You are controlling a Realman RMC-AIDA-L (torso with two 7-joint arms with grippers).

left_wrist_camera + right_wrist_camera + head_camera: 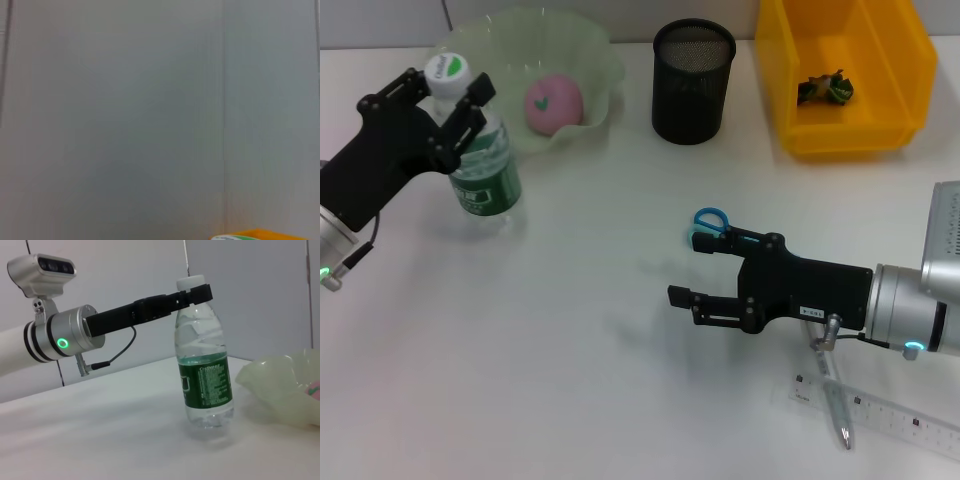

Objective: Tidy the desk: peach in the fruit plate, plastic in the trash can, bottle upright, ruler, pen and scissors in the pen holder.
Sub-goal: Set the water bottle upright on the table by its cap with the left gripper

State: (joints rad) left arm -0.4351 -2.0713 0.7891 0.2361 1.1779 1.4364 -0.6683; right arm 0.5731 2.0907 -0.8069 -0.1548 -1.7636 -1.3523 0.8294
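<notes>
The clear bottle (485, 165) with a green label stands upright on the desk at the left; it also shows in the right wrist view (205, 375). My left gripper (448, 92) is closed on the bottle's neck (192, 292). The pink peach (553, 103) lies in the pale green fruit plate (595, 50). My right gripper (685, 268) is open and empty above the desk's middle, partly over the blue-handled scissors (710, 220). The pen (835, 400) and clear ruler (895, 418) lie at the front right. Crumpled plastic (825, 88) lies in the yellow bin (900, 60).
The black mesh pen holder (692, 80) stands at the back middle, between the plate and the yellow bin. The plate's edge (280, 385) sits close to the bottle. The left wrist view shows mostly a grey wall and a sliver of the yellow bin (255, 234).
</notes>
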